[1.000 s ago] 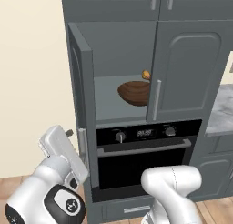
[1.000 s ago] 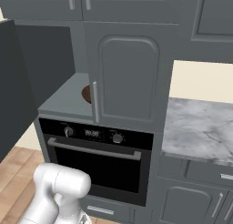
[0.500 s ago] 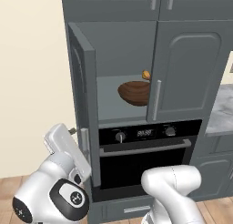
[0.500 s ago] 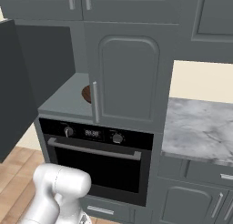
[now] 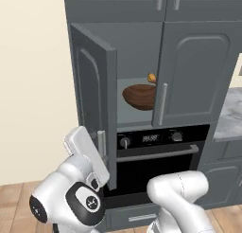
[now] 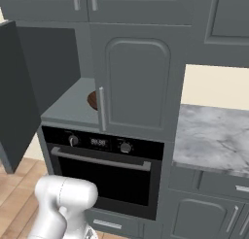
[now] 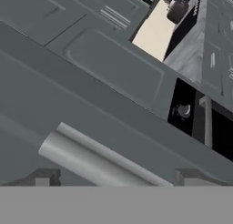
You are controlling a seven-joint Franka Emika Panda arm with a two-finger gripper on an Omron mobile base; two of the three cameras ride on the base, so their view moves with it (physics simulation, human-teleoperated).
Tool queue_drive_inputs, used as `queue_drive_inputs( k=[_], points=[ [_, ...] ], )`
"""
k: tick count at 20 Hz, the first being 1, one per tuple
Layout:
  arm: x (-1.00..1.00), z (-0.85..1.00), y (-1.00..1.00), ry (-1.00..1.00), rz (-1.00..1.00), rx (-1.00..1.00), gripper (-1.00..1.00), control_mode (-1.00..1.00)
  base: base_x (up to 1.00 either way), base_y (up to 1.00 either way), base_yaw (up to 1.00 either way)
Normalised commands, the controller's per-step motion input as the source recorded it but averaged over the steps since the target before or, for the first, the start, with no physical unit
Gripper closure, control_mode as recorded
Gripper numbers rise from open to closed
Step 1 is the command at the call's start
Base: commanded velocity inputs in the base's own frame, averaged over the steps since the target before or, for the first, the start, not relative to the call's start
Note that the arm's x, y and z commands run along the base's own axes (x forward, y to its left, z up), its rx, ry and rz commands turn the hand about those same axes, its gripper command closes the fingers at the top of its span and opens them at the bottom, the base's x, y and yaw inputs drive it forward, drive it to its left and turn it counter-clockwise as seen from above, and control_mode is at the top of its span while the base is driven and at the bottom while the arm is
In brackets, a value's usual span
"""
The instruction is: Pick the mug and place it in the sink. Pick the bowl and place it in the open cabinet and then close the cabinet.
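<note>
wooden bowl sitting inside cabinet, left door standing open, tool spread around door handle

Dark grey cabinet with arched panel doors, pale grey interior and brushed steel bar handle. Dark brown bowl with ringed grain; black oven with silver knobs. Grey-veined white marble surface; light wood plank floor; cream wall.
</note>
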Motion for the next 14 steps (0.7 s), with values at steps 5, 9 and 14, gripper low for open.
queue_drive_inputs(
  k=[5, 9, 14],
  points=[
    [0.51, 0.00, -0.52, 0.02, -0.06, 0.00, -1.00, -1.00, 0.00, 0.00, 0.00],
    [0.67, 0.00, -0.48, 0.04, -0.03, 0.00, -1.00, -1.00, 0.00, 0.00, 0.00],
    [0.73, 0.00, -0.50, 0.05, -0.01, 0.00, -1.00, -1.00, 0.00, 0.00, 0.00]
  ],
)
